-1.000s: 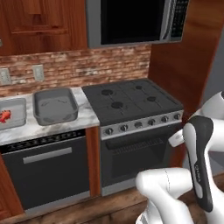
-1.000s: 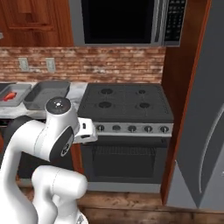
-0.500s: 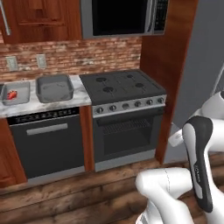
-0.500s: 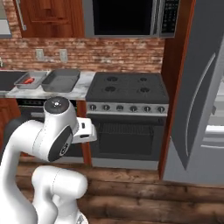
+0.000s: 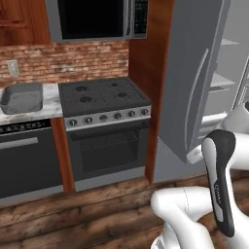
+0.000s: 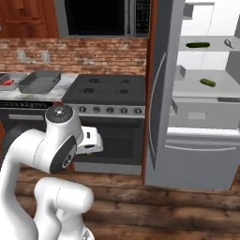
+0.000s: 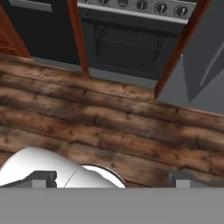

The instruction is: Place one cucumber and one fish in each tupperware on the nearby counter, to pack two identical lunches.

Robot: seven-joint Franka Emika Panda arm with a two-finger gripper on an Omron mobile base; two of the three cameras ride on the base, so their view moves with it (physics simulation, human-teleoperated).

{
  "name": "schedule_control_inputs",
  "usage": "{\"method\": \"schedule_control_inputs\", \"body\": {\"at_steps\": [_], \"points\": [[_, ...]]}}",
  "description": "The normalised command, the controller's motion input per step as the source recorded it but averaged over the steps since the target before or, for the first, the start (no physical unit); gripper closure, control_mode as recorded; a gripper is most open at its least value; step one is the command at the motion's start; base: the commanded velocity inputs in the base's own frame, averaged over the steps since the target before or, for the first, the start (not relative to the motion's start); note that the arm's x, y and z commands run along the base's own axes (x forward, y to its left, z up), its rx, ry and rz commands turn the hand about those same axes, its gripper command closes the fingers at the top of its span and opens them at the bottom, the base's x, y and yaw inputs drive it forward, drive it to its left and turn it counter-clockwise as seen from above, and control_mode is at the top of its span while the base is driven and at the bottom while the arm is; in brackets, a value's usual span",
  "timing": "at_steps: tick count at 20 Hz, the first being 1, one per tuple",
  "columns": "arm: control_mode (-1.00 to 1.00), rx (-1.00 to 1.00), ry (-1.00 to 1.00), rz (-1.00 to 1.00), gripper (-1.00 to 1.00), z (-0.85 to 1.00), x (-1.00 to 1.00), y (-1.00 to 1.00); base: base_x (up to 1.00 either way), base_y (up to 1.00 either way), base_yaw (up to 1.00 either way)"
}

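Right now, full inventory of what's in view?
tupperware: two, grey; large one on the counter left of the stove, smaller one further left at the picture edge, something red in it
counter: one, white marbled, left of stove
cucumbers: two, green, on fridge shelves; second one shelf lower
stove: one, black gas top, oven below
microwave: one, dark, above stove
dishwasher: one, black, under counter
fridge door: one, grey, swung open
floor: dark wood planks
gripper: one, dark fingertips, open, over floor
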Motion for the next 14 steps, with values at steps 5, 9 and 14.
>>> {"method": "schedule_control_inputs", "body": {"at_steps": [5,9,14], "points": [[1.00,0.00,0.00,0.00,-1.00,0.00,0.00,0.00,0.03,-1.00,0.00],[1.00,0.00,0.00,0.00,-1.00,0.00,0.00,0.00,0.00,-1.00,0.00],[1.00,0.00,0.00,0.00,-1.00,0.00,0.00,0.00,0.04,-1.00,0.00]]}}
